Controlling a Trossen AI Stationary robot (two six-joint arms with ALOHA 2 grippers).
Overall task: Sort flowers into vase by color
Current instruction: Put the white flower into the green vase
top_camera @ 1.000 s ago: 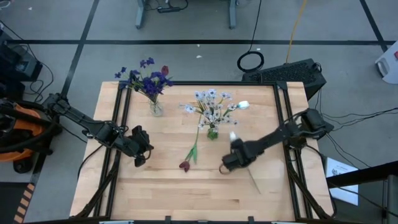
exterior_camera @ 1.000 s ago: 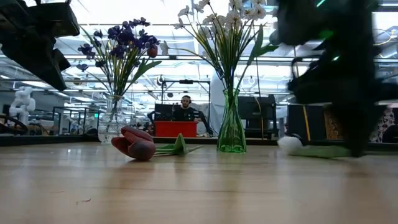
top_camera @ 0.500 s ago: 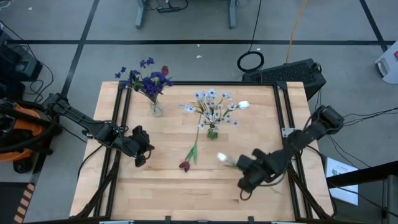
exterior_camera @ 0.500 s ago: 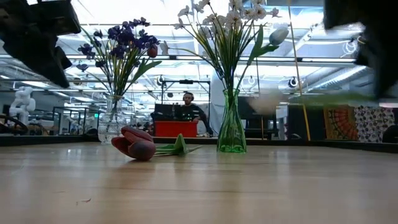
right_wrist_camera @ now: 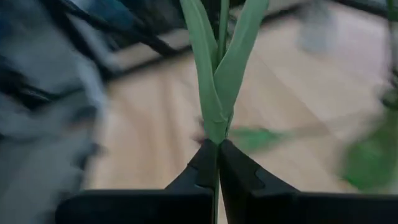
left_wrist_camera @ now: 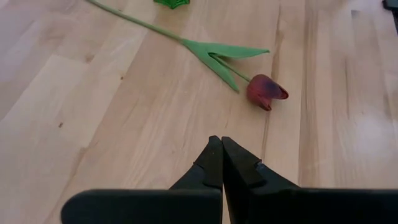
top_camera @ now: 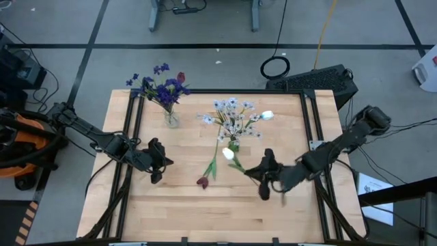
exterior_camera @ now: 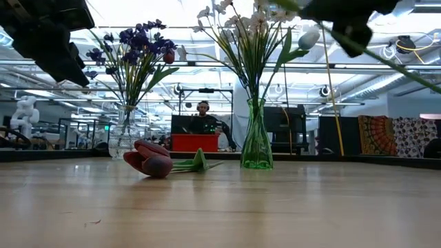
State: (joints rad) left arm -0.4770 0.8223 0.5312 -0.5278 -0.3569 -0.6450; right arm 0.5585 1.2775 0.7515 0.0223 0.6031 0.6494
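The right gripper [top_camera: 265,179] is up in the air over the table [top_camera: 171,212]. Its jaws are pinched tight on the green stem of a white tulip [top_camera: 229,154]. The white bud sticks out past the jaws and is close to the green vase [top_camera: 234,145]. The leaves [right_wrist_camera: 221,56] stand just in front of the jaws in the right wrist view.

The left gripper [top_camera: 157,171] hangs above the wood with its jaws pressed together and nothing in them. A dark red tulip [left_wrist_camera: 266,91] lies flat on the table just ahead of those jaws, not touching them.

The clear vase [top_camera: 171,119] holds purple-blue flowers [top_camera: 164,85] and one red bud. The green vase holds pale flowers [top_camera: 232,113].
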